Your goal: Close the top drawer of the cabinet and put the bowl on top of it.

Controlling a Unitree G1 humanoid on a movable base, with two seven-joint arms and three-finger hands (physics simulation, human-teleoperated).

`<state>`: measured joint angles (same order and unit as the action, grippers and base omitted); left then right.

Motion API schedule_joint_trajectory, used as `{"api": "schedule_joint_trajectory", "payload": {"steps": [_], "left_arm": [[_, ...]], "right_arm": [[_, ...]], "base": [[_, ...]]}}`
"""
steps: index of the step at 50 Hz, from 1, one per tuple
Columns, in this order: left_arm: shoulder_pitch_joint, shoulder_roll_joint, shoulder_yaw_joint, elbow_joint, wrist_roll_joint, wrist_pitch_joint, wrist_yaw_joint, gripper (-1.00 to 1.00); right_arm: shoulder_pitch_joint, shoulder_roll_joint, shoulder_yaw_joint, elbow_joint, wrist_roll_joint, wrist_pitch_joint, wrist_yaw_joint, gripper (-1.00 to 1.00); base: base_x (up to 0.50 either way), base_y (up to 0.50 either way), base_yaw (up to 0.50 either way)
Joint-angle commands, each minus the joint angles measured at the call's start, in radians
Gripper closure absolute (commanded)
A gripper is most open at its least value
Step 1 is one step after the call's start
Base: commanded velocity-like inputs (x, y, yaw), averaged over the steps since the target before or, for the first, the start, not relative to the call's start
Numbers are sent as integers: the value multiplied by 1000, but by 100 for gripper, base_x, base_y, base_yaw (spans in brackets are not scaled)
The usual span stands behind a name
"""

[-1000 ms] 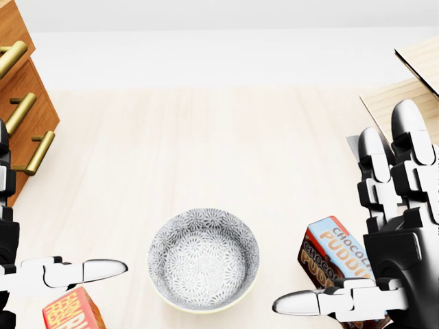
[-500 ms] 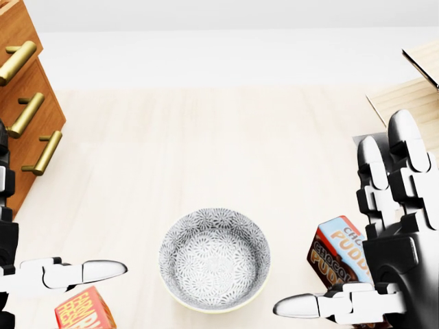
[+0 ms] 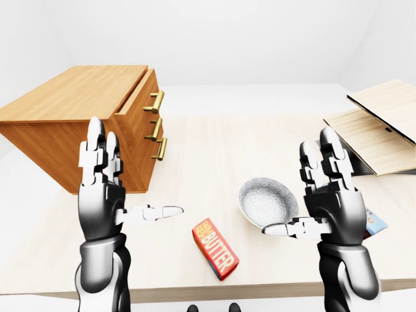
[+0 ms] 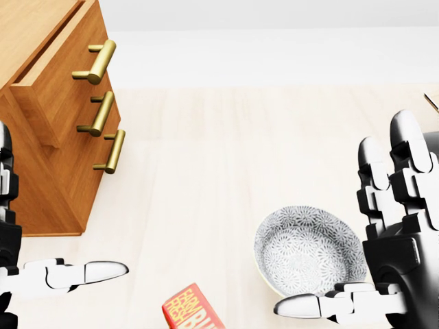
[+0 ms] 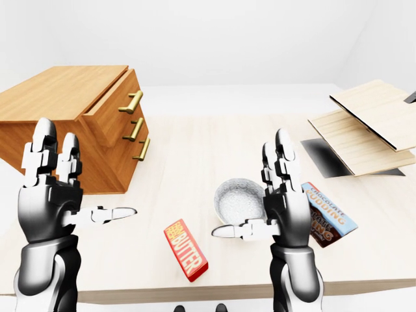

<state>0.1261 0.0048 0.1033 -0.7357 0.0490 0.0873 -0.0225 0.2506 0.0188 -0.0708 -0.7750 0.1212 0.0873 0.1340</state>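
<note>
Over the desk [image 3: 214, 143], left hand [image 3: 101, 195] and right hand [image 3: 331, 201] are held spread and empty for the ajar drawer [image 5: 110, 107].

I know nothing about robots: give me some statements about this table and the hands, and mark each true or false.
1. The top drawer of the cabinet sticks partly out. True.
2. The bowl sits on top of the cabinet. False: it rests on the table, near the right hand.
3. The left hand and right hand are both open and empty. True.
4. The butter box lies inside the bowl. False: it lies on the table, apart from the empty bowl.
</note>
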Motion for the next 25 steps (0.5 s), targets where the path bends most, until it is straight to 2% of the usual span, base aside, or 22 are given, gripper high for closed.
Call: {"api": "schedule_joint_trajectory", "payload": {"steps": [1, 5, 11, 17, 18, 25], "left_arm": [[-8, -3, -10, 17, 5, 0, 2, -100], [-40, 5, -9, 64, 6, 0, 1, -100], [-135, 33, -10, 188, 19, 0, -7, -100], [-204, 51, -48, 234, 100, 0, -13, -100], [-277, 61, -80, 264, 140, 0, -18, -100], [-343, 46, -84, 311, 178, 0, -30, -100]], "right_arm": [[-3, -5, -14, 1, 19, 0, 5, -100], [8, -3, -11, -5, 22, 0, 11, -100], [23, 1, -25, -26, 50, 0, 24, -100], [25, 4, -26, -25, 52, 0, 28, -100], [30, 4, -28, -28, 59, 0, 34, -100], [24, 4, -43, -30, 69, 0, 40, -100]], "base": [[0, 0, 0], [0, 0, 0], [0, 0, 0], [0, 0, 0], [0, 0, 0], [0, 0, 0]]}}
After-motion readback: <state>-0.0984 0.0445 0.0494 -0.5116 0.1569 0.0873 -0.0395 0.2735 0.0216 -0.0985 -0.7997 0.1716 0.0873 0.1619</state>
